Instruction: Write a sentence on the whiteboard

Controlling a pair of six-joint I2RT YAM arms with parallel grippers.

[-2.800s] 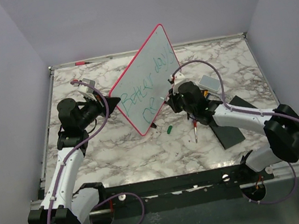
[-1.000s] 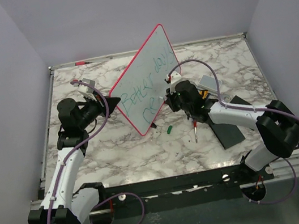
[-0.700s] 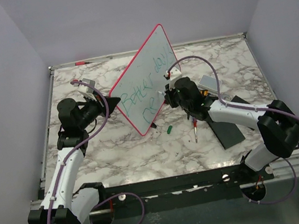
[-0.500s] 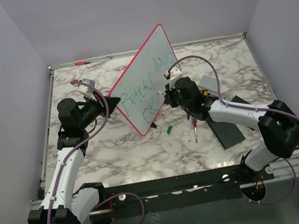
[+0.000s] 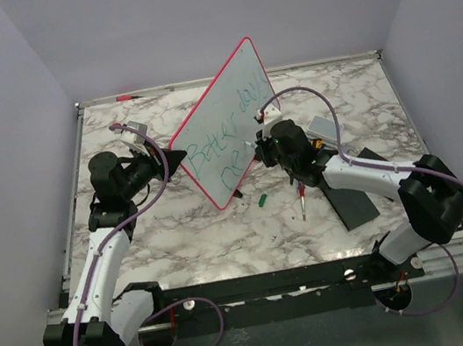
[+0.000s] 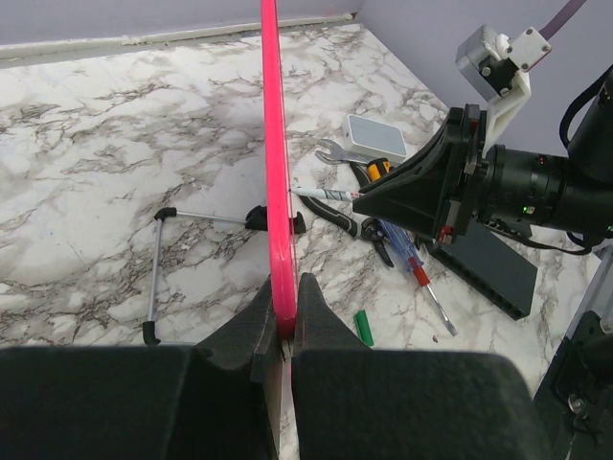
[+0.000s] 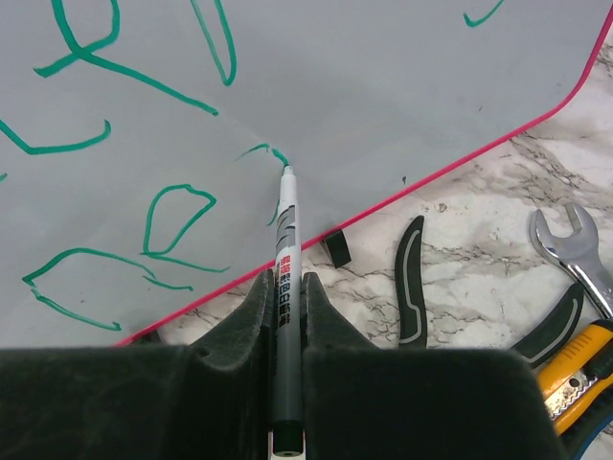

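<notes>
Wrench (image 7: 565,254), pliers (image 7: 410,278), screwdriver (image 6: 426,292), green cap (image 6: 365,328) (prob.) on marble tbl (image 6: 96,125).

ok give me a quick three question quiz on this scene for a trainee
1. True or false: the left gripper is shut on the rim of the board.
2. The marker is held by: A the left gripper, B the right gripper, C neither.
3. What colour is the writing on the board?

Key: 1 true. 2 B. 3 green.
</notes>
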